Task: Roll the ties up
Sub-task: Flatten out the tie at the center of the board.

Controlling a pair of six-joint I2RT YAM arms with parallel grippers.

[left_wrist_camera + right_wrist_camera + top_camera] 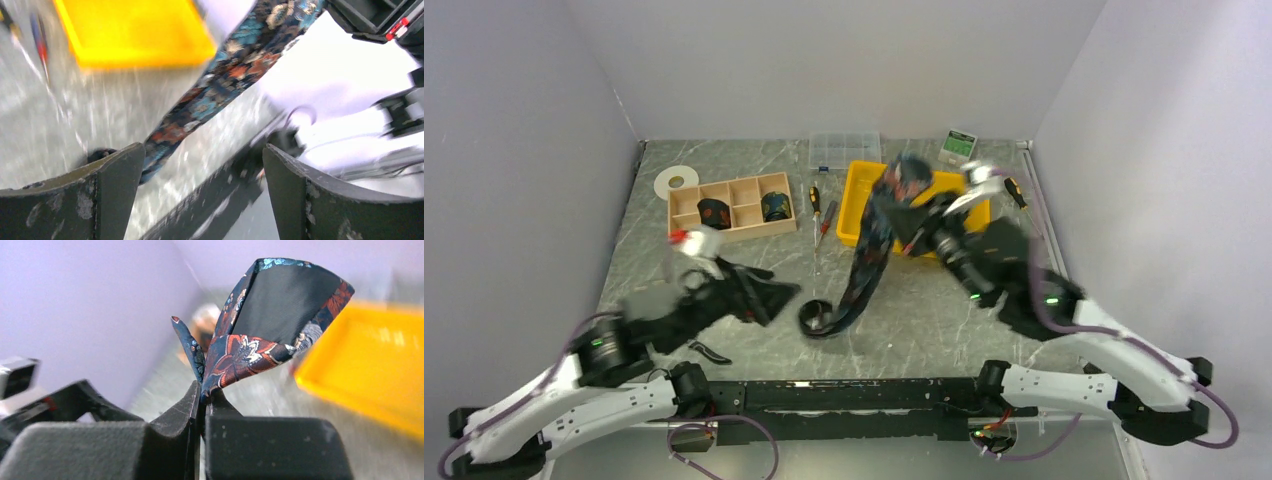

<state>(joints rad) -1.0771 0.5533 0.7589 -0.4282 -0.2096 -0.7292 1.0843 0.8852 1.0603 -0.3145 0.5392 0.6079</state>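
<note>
Fingers pinch one tie; box holds two coils.

Overhead and close wrist views share the tie.

Bright, even, diffuse light from overhead in the top view, with only faint soft shadows under the tie and a mild sheen on the marbled table. Motion blur on the left arm and right arm there. Heavy smear throughout the left wrist view: yellow tray streaked, white casing blown out at right, only the left gripper, the tie's upper part and the right gripper's tip fairly sharp. In the right wrist view, crisp focus on the tie's fold, tray and wall soft and washed out, right gripper dark, almost without detail.
</note>
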